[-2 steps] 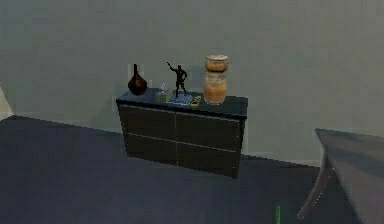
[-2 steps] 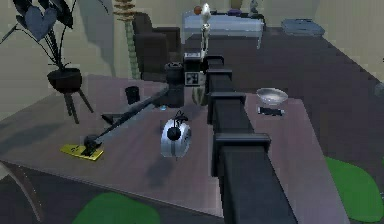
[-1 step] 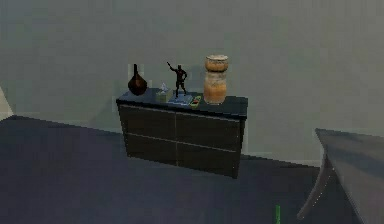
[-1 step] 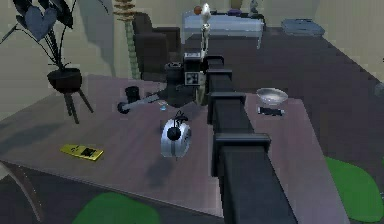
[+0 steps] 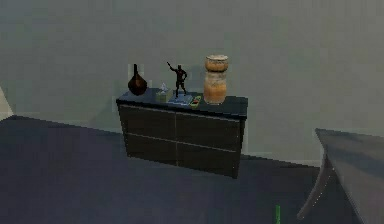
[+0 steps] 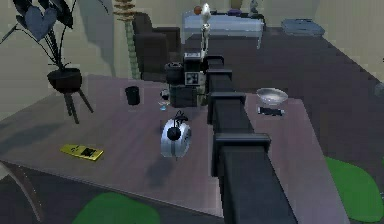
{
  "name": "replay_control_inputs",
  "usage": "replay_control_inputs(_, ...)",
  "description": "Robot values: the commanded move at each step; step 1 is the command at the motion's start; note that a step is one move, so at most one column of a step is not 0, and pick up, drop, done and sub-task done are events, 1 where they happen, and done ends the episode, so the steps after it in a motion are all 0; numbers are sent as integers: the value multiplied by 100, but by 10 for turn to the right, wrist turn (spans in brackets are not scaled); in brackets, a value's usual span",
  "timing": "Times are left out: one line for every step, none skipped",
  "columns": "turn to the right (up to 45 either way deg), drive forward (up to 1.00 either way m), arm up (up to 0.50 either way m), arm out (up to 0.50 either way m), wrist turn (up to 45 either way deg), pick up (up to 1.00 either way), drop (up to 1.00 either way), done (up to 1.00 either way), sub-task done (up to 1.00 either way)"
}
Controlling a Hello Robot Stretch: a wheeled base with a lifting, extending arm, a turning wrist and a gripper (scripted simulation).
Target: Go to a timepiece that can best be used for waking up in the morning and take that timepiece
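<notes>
A round silver alarm clock (image 6: 176, 138) with small bells on top stands on the brown table (image 6: 110, 125), just left of the dark arm bar (image 6: 238, 140). The bar reaches out over the tabletop. Farther out along it is my gripper (image 6: 180, 82), beside the white marker squares, with a small glass (image 6: 165, 97) on the table close by. I cannot tell whether it holds anything. In the picture the clock lies below the gripper.
On the table stand a potted plant (image 6: 60, 75), a dark mug (image 6: 132, 94), a flat yellow thing (image 6: 81, 152) and a metal bowl (image 6: 271, 98). A dark armchair (image 6: 155, 45) stands beyond. Ahead, a dark sideboard (image 5: 182, 128) bears vases and a figurine (image 5: 178, 80).
</notes>
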Motion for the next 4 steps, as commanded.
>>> replay_control_inputs(0,0,-26,0,0,0,0,0,0)
replay_control_inputs(0,0,0,0,0,100,0,0,0)
replay_control_inputs(0,0,10,0,0,0,0,0,0)
replay_control_inputs(0,0,0,0,0,0,0,100,0)
